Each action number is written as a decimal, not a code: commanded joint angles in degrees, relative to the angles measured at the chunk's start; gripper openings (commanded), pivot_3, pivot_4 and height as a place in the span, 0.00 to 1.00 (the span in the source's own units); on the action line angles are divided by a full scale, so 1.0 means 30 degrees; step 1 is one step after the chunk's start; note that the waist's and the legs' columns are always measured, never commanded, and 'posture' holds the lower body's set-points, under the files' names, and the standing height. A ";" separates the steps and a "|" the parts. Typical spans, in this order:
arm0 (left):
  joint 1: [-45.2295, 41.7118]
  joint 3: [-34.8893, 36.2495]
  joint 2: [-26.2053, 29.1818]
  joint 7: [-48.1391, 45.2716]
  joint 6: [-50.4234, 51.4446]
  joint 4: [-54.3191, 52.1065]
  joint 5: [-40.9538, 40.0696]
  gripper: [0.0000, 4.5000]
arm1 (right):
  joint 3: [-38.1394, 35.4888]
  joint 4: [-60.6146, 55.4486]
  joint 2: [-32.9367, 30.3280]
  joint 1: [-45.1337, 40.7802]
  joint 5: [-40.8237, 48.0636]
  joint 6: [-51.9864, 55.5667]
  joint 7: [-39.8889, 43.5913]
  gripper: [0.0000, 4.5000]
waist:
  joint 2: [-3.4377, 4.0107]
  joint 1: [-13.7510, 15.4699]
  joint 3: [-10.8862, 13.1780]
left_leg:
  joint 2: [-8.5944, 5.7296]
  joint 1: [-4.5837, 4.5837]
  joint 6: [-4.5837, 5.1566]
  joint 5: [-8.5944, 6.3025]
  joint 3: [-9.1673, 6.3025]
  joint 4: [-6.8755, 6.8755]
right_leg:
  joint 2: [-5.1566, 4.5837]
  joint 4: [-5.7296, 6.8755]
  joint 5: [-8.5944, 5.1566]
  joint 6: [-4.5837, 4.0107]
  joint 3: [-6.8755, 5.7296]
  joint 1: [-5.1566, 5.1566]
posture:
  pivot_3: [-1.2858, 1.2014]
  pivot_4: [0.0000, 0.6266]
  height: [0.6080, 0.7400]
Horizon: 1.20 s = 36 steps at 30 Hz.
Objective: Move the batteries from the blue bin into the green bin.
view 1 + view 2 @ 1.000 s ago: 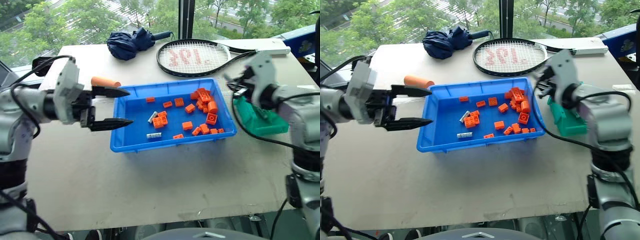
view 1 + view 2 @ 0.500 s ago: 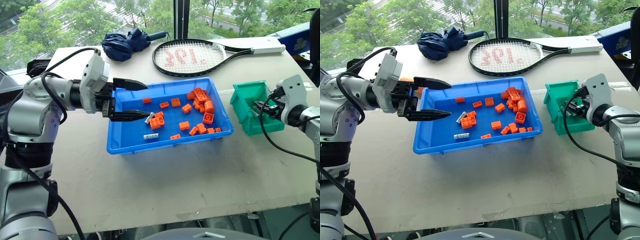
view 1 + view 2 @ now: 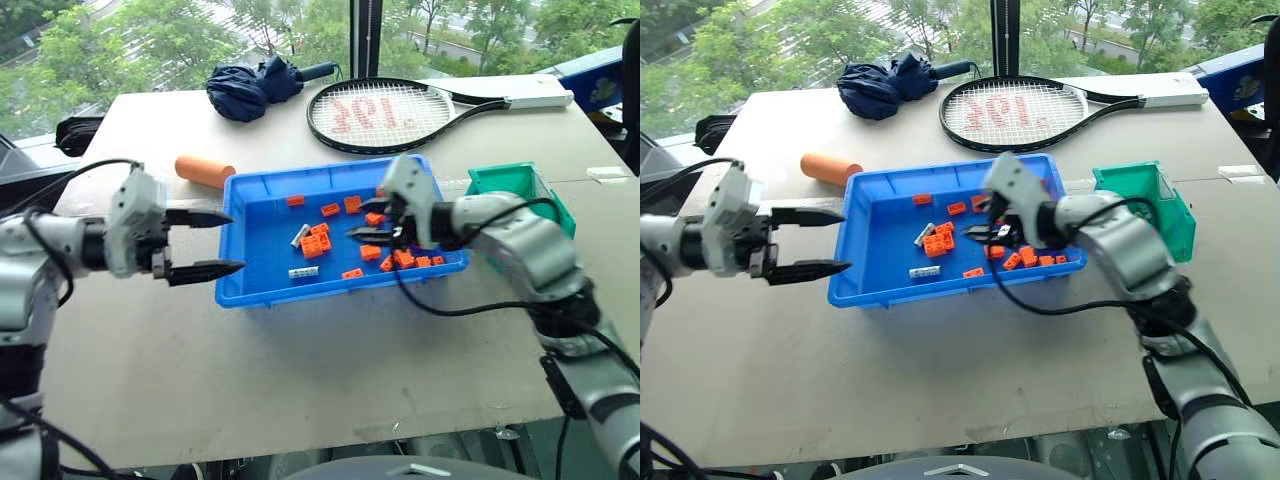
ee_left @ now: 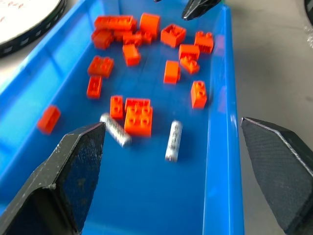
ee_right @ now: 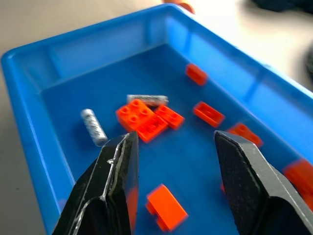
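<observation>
Silver batteries (image 3: 302,235) lie just beyond the right end effector (image 3: 362,220).

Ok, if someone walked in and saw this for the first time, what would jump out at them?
The bright blue bin mid-table, strewn with orange toy bricks and two silver batteries. The right gripper reaches over its bricks with jaws open and empty, while the left gripper hangs wide open at the bin's left end. Behind lie a tennis racket and a folded navy umbrella; the green bin sits to the right.
</observation>
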 commanded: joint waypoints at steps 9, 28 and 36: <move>0.5417 0.5157 0.1316 0.0080 0.0922 -0.3668 -0.0068 1.00 | 0.4942 0.8152 0.4636 -0.3048 -0.3740 -0.6985 0.3043 0.53 | -0.0020 -0.0042 -0.0011 | -0.0004 -0.0003 -0.0056 0.0028 -0.0049 -0.0002 | -0.0077 0.0006 0.0000 -0.0004 -0.0042 0.0002 | 0.52 0.24 1.00; 0.3629 0.4107 0.1655 0.1102 0.2016 -0.4516 -0.0790 1.00 | 0.5130 1.3645 0.7115 -0.4746 -0.6796 -0.7466 0.5238 0.02 | -0.0020 -0.0064 -0.0011 | -0.0017 0.0007 -0.0078 0.0037 -0.0065 -0.0029 | -0.0078 0.0008 0.0001 -0.0006 -0.0050 0.0000 | 0.52 0.24 1.00; 0.1010 0.2800 0.1047 0.2004 0.2653 -0.5141 -0.2091 1.00 | -0.0686 0.4010 0.4535 -0.2070 -0.3204 -0.3173 0.4231 0.00 | -0.0022 0.0195 -0.0011 | -0.0033 -0.0022 -0.0085 0.0040 -0.0121 -0.0024 | -0.0122 0.0007 0.0002 -0.0005 -0.0099 -0.0002 | 0.52 0.24 1.00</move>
